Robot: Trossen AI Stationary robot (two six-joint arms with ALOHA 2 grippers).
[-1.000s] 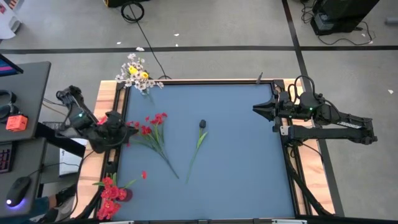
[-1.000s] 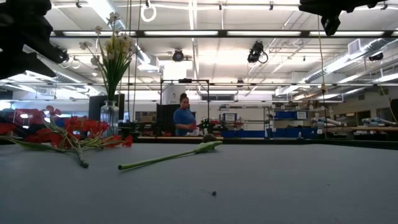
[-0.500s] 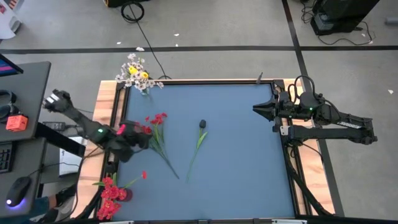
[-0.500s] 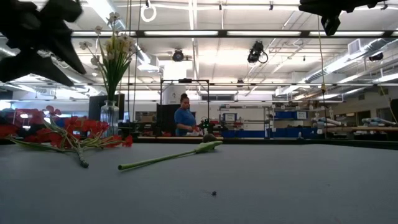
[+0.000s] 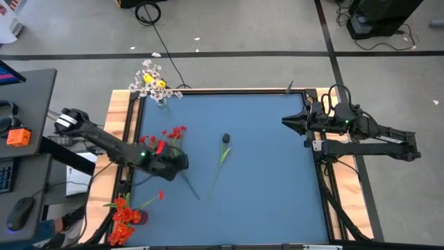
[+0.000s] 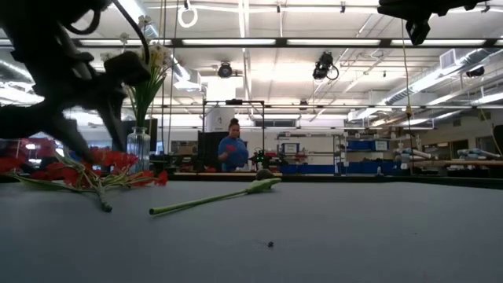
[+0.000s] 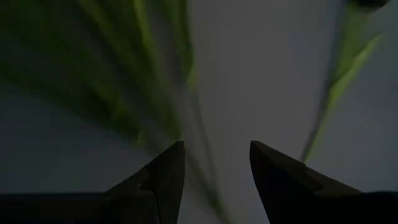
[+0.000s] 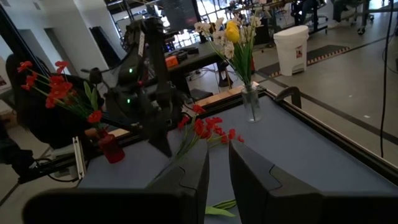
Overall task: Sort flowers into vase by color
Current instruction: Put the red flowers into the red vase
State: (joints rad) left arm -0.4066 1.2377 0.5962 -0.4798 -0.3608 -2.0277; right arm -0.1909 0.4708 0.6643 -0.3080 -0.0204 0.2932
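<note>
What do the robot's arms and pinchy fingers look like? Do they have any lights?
Both arms are dark, nearly black, built from jointed segments. The left arm has a pale grey cap at its outer joint and small green and red lights near its wrist. The right arm shows a green light and looping black cables. The left gripper's fingers are dark, tapering wedges.

Even overhead light fills the high view, sharp throughout, with hardly any shadow on the bench (image 5: 263, 153). In the low view bright ceiling strips glare across the top, and the left arm (image 6: 63, 86) at upper left is a dark, smeared silhouette. The left wrist view is dim and streaked with motion blur; the right wrist view is bright, its near fingers soft
</note>
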